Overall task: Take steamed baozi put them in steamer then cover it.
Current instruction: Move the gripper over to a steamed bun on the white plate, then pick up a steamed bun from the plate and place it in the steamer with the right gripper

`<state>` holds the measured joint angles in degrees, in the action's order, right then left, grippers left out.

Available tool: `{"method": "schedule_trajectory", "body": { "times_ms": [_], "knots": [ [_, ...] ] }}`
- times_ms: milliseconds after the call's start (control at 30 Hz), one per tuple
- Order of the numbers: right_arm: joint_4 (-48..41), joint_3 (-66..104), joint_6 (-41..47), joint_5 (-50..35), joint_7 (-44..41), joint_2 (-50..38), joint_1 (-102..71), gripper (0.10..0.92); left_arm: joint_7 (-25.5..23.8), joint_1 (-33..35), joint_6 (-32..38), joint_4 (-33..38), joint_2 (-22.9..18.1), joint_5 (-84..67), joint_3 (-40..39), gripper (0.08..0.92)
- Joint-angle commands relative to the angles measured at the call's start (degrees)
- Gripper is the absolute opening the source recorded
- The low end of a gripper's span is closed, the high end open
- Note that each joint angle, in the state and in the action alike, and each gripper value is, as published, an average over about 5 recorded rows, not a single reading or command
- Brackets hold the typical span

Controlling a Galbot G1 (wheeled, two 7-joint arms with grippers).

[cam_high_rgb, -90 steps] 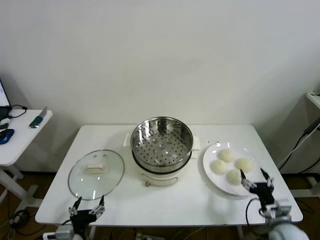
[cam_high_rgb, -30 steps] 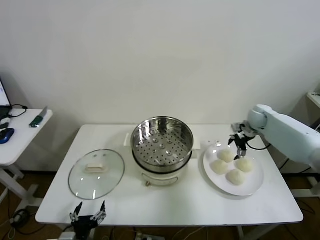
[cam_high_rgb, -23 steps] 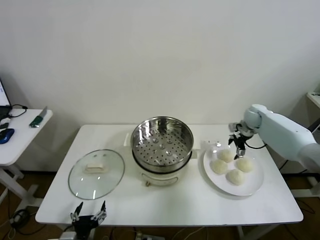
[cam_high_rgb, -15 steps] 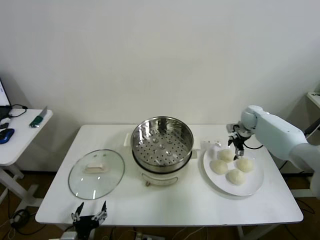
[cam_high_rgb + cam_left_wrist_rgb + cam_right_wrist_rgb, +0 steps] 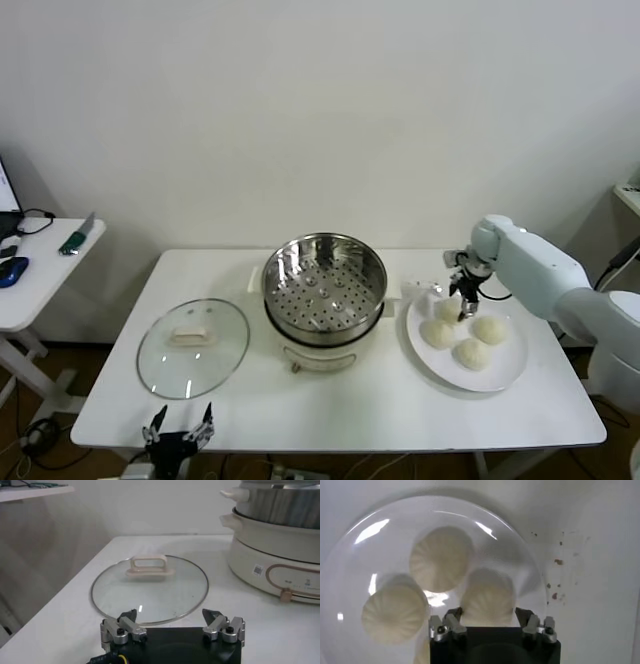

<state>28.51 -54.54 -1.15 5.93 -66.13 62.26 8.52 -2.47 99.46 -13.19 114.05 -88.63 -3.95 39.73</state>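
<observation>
Our right pincer point(image 5: 462, 303) hangs over the far side of the flat white round plate point(image 5: 503, 384), and its jaws are pinching one small cream-white pleated dough bun point(image 5: 487, 592) by its two flanks. That bun sits directly beneath the pincer, on the plate. The three other cream-white buns point(image 5: 470, 353) lie just nearer to us than the pincer, close beside the held one.

We judge the step in hand to be the first pick. To do it well, we should keep the squeeze light so the soft dough does not dent. We should lift straight up until the bun is free of its neighbours, then carry it across to the shiny round perforated steel steamer basket point(image 5: 276, 300). The basket stands to the pincer's left on the white surface point(image 5: 390, 412), and the bun must clear its rim before we lower it.

Our left pincer point(image 5: 172, 622) waits with jaws spread at the near edge. The round clear glass lid point(image 5: 192, 347) lies flat just ahead of it.
</observation>
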Motion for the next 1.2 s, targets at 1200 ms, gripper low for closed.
{"method": "schedule_trajectory", "body": {
  "times_ms": [1200],
  "knots": [
    [40.3,-29.3,-31.7,-11.6,4.0,9.0,42.4,0.611,0.7,0.0,-0.1,1.1,0.0,0.2,-0.6,0.823]
  ]
}}
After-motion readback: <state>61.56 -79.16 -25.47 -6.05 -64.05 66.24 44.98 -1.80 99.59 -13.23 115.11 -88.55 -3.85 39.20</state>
